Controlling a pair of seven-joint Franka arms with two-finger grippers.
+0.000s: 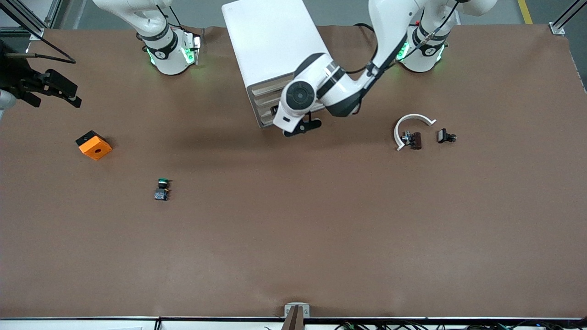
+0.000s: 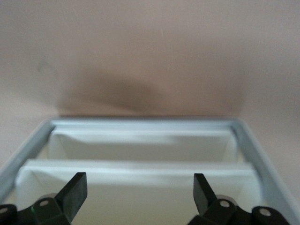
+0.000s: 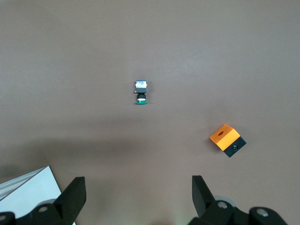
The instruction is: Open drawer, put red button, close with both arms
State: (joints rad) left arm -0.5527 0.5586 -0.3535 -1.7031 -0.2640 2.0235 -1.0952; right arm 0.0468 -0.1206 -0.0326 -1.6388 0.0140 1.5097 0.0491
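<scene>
Drawer (image 1: 267, 98) with a flat cream-beige front, stacked with its likes in the smooth white boxy cabinet (image 1: 270, 41) between the arms' bases; we cannot tell which of the stack is meant. In the left wrist view we see thin-walled white trays inside a pale frame.

We find the red button (image 1: 414, 140), a tiny switch with a dark red cap, lying on the matte brown table (image 1: 293, 238) toward the left arm's end, inside the curve of a white arc-shaped piece (image 1: 411, 120). A small black part (image 1: 445, 136) lies just beside. Toward the right arm's end lie the green-capped switch (image 1: 161, 189) and an orange block (image 1: 93, 145) with a round hole.

The left gripper (image 2: 140, 192) hangs before the drawer fronts, fingers spread wide, empty. The right gripper (image 3: 138, 197) waits over the table's right-arm end, likewise released, touching nothing.
</scene>
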